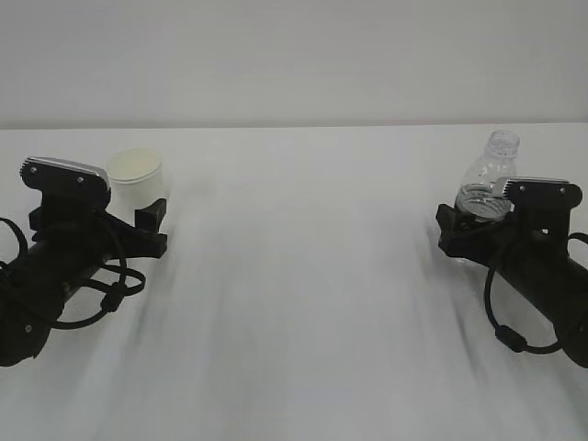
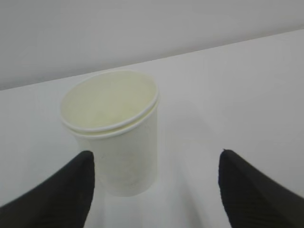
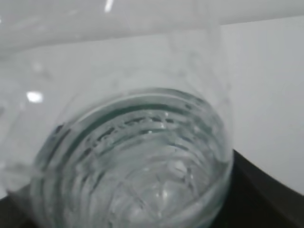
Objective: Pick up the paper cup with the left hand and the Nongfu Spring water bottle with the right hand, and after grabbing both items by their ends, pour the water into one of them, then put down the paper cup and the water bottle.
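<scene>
The white paper cup [image 1: 136, 176] stands upright on the table at the left. My left gripper [image 1: 129, 216] is open just in front of it. In the left wrist view the paper cup [image 2: 114, 128] stands at the fingertips, close to the left one, and the left gripper [image 2: 156, 154] holds nothing. The clear, uncapped Nongfu Spring water bottle [image 1: 494, 170] stands at the right, its lower part hidden behind my right gripper [image 1: 476, 225]. The water bottle [image 3: 133, 156] fills the right wrist view between the jaws, against the right fingertip [image 3: 266, 194]. They do not clamp it yet.
The white table [image 1: 303, 276] runs back to a pale wall. Both black arms lie low near the front corners, with cables looping beside them.
</scene>
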You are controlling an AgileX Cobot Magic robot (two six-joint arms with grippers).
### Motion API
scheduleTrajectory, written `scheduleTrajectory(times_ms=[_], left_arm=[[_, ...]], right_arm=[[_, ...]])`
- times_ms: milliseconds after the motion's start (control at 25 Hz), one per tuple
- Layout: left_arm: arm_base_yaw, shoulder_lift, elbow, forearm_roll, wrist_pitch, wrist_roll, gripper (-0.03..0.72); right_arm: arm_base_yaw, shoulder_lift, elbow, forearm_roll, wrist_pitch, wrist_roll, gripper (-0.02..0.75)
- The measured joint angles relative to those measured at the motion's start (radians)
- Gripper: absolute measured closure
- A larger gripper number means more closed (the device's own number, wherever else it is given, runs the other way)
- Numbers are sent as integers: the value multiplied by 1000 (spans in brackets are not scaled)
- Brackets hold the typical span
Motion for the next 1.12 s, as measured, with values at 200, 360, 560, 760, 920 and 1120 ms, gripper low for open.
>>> scheduleTrajectory(times_ms=[200, 360, 560, 760, 920, 1120], left_arm=[[0, 0, 0, 0, 0, 0, 101], [0, 0, 0, 0, 0, 0, 101], [0, 0, 0, 0, 0, 0, 101], [0, 0, 0, 0, 0, 0, 101], [0, 0, 0, 0, 0, 0, 101], [0, 0, 0, 0, 0, 0, 101]], right_arm=[[0, 0, 0, 0, 0, 0, 177], [0, 0, 0, 0, -2, 0, 219], [0, 0, 0, 0, -3, 0, 263], [0, 0, 0, 0, -4, 0, 285], [0, 0, 0, -1, -4, -20, 287], [0, 0, 0, -10, -4, -58, 288]])
